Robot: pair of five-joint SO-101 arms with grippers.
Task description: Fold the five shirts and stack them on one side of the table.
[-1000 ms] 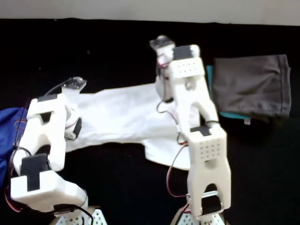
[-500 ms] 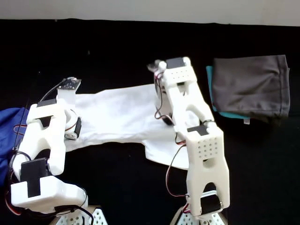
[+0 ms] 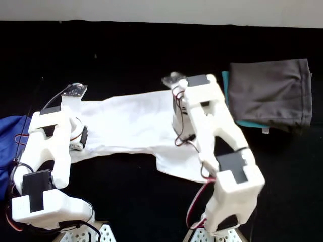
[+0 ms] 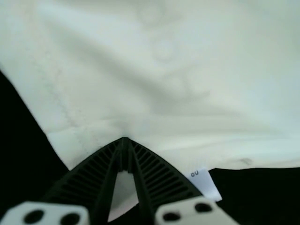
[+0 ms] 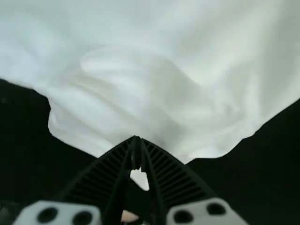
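A black-covered table (image 3: 126,50) ran up to a pale wall (image 3: 151,10) at the far side. Across its middle lay a white shirt (image 3: 126,123), spread lengthwise between the two arms, with a wrinkled flap reaching toward the near edge beside the right arm. The left arm (image 3: 48,146) stood bent over the shirt's left end and the right arm (image 3: 212,131) over its right end, their white housings covering the cloth beneath them in the high view. In the left wrist view the left gripper (image 4: 124,143) had its dark ribbed fingers (image 4: 154,173) clenched tip to tip on the shirt's hemmed edge. A sliver of white cloth showed between them, and a small white tag (image 4: 204,180) lay just beside, where the cloth met the black table. In the right wrist view the right gripper (image 5: 135,140) was likewise pinched closed on a rumpled edge of the same shirt, with white fabric caught between the fingers and black table on either side. On the right side of the table, well apart from the left arm and just beside the right one, a folded dark grey shirt (image 3: 270,91) sat on top of a folded teal shirt (image 3: 248,124), whose edge peeked out along two sides. At the table's left edge, partly behind the left arm, a blue shirt (image 3: 10,136) lay bunched and unfolded.
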